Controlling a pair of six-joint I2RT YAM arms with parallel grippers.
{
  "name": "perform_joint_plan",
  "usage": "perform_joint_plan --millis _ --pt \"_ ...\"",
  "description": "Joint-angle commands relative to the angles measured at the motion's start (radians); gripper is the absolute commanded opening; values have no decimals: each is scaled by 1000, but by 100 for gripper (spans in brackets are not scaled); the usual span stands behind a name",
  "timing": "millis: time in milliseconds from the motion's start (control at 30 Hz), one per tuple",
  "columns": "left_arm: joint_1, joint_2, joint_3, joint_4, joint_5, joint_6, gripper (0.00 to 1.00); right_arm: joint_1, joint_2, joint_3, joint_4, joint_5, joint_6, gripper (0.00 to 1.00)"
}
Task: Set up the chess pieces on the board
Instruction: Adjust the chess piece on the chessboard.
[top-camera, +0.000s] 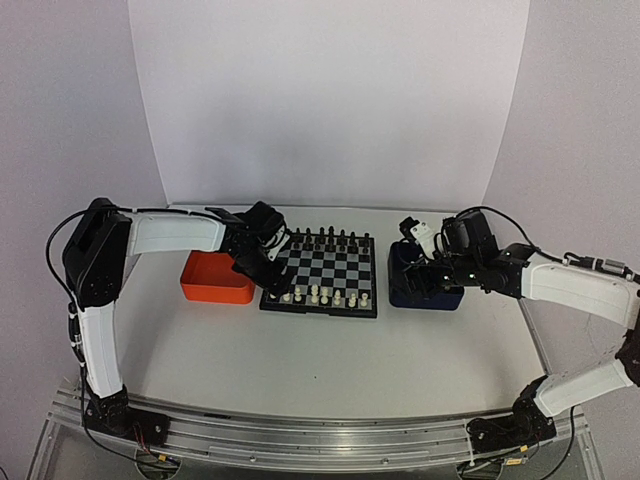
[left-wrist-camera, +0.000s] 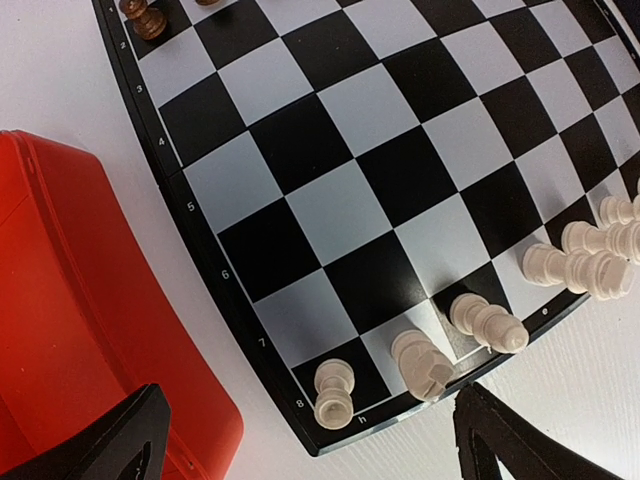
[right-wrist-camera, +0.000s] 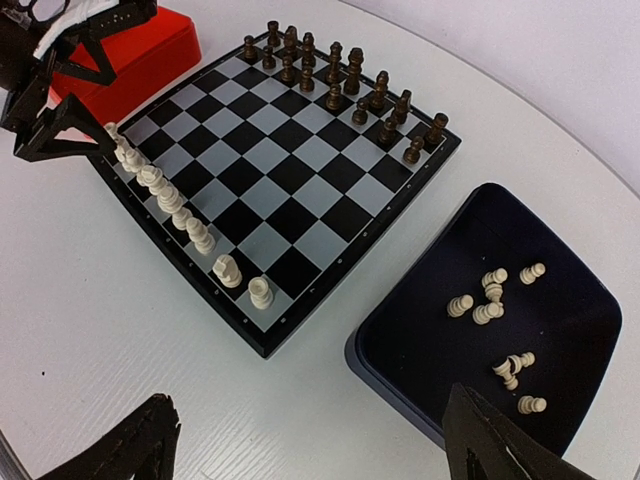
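Main risk: the cream chess pieces (right-wrist-camera: 170, 200) stand in one tight row along the near edge of the board (right-wrist-camera: 290, 170), and the row of squares behind them is bare. Anything set down there lands right beside them, so a tilted or wide approach likely topples neighbours. The rest of the white set lies on its side in the dark blue tray (right-wrist-camera: 590, 290), just beside the board's right edge, some in touching clumps. Wide jaws could take two at once, or a lying piece could roll out of the pinch and come up crooked. The left gripper (left-wrist-camera: 310, 420) sits over the board's near left corner, fingers apart, nothing between them, with the end of the white row framed between them. Height above the pieces is hard to judge, and a sideways move could sweep them. Both arms going for the board together could clash. Black pieces (right-wrist-camera: 340, 70) line the far edge and look set. The orange tray (top-camera: 215, 272) is against or just beside the board's left edge, can't tell which. Left arm: upper link rises from the near left corner of the table (top-camera: 330, 370), forearm reaches right over the orange tray, wrist pitched down. Right arm: elbow out by the right edge, forearm reaching left, right gripper (right-wrist-camera: 310, 400) above the blue tray's near side, fingers wide apart, empty.
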Motion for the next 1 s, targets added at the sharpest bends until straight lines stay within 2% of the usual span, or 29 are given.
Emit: perform_joint_plan --millis 0,967 --pt "4 8 53 -7 -12 -14 100 3 -25 -10 -2 9 3 89" --pt "4 38 68 14 -36 -62 100 4 -29 -12 -2 28 -4 89"
